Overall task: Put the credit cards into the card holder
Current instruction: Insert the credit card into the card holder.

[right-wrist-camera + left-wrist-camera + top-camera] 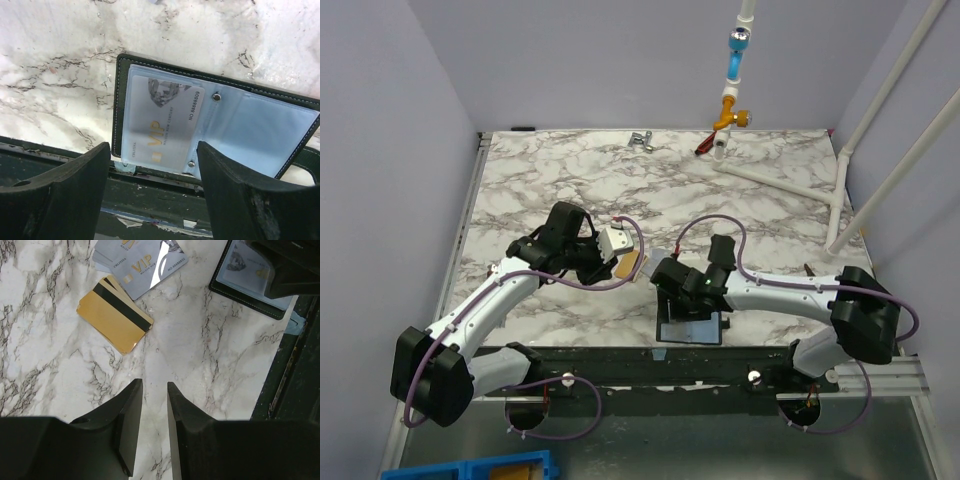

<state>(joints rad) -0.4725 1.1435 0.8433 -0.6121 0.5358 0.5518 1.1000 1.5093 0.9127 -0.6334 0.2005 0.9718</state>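
The left pincer (154,385), jaws parted only a slit and holding nothing, hangs short of the gold card (114,321), which lies ahead and to its left, with the grey-blue card (145,262) just beyond that. The right pincer (151,147) gapes wide and empty over the open card holder (260,130), with a sleeved card (165,122) showing between its fingers. Handling the card holder with the right pincer seems to be the step in hand; to fetch a loose card, the left jaws must widen and catch a flat card's edge.

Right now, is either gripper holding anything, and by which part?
Nothing. The left gripper is empty; the right gripper is open over the card holder.
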